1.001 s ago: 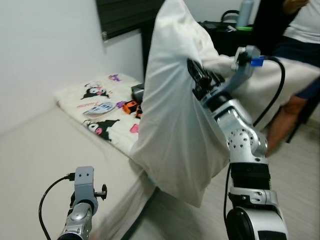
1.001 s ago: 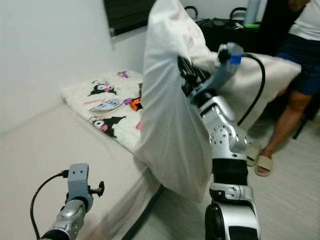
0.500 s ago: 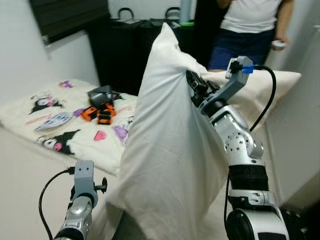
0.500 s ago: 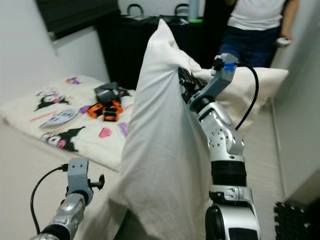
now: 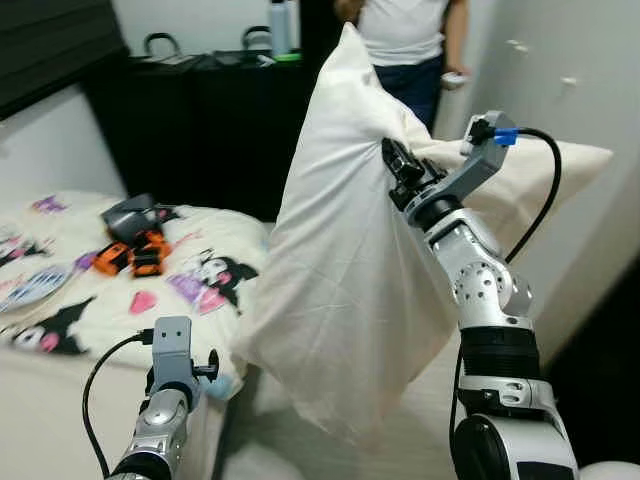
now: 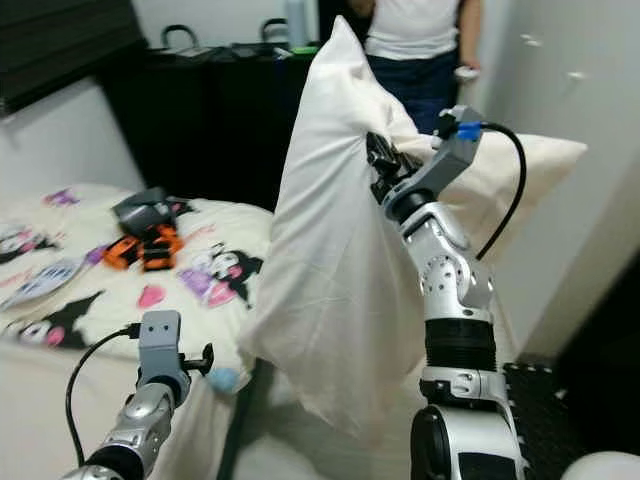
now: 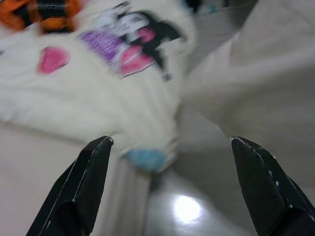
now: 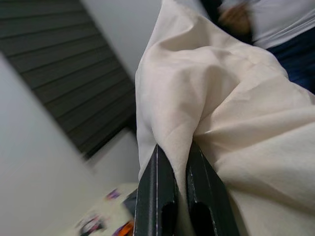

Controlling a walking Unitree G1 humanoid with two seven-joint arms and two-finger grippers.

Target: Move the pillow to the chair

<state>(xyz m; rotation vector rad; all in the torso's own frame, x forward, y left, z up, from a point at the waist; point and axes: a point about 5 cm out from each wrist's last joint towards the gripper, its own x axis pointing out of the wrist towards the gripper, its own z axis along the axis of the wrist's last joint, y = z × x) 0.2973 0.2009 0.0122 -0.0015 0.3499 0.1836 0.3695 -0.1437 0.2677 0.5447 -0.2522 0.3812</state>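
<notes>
turned away from the bed since the earlier frame, the robot carries the pillow aloft, pinched in the right gripper, left gripper spread empty; no chair yet.

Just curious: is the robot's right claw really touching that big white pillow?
Touching. In the right wrist view the right gripper pinches a fold of the pillow.
</notes>
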